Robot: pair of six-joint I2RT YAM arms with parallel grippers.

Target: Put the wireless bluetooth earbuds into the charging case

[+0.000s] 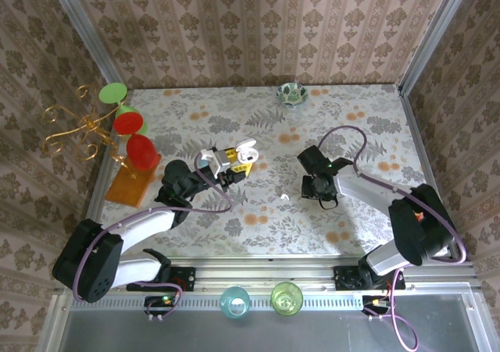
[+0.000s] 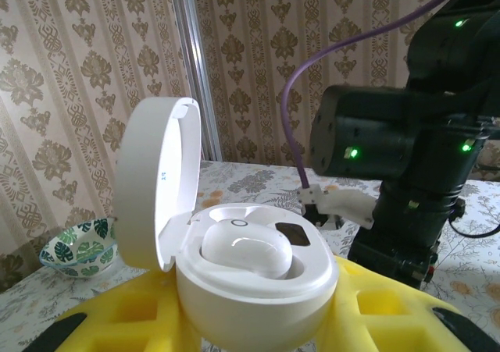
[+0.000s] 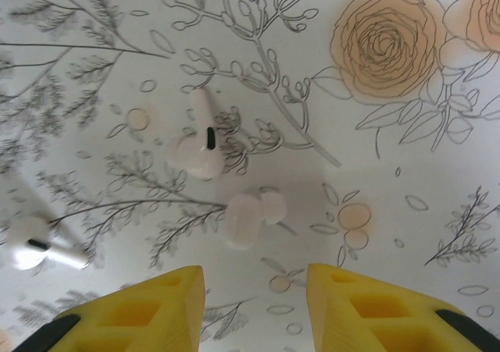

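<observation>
My left gripper (image 2: 258,325) is shut on the white charging case (image 2: 258,289), its yellow fingers (image 2: 117,313) pressed against both sides. The case's lid (image 2: 160,180) stands open to the left, and one white earbud (image 2: 246,247) sits in a socket. In the top view the case (image 1: 238,155) is held above the table's middle by the left gripper (image 1: 226,167). My right gripper (image 3: 254,278) hangs open over the cloth, pointing down. Just ahead of its tips lies a small white earbud (image 3: 250,215), untouched. Two stemmed white earbuds (image 3: 197,145) (image 3: 35,243) lie farther off to the left.
A small leaf-patterned bowl (image 1: 291,94) stands at the back edge. A gold stand with red and green discs (image 1: 117,126) occupies the left side. Two glass cups (image 1: 234,300) (image 1: 287,297) sit on the near rail. The right arm (image 2: 406,157) is well to the right of the case.
</observation>
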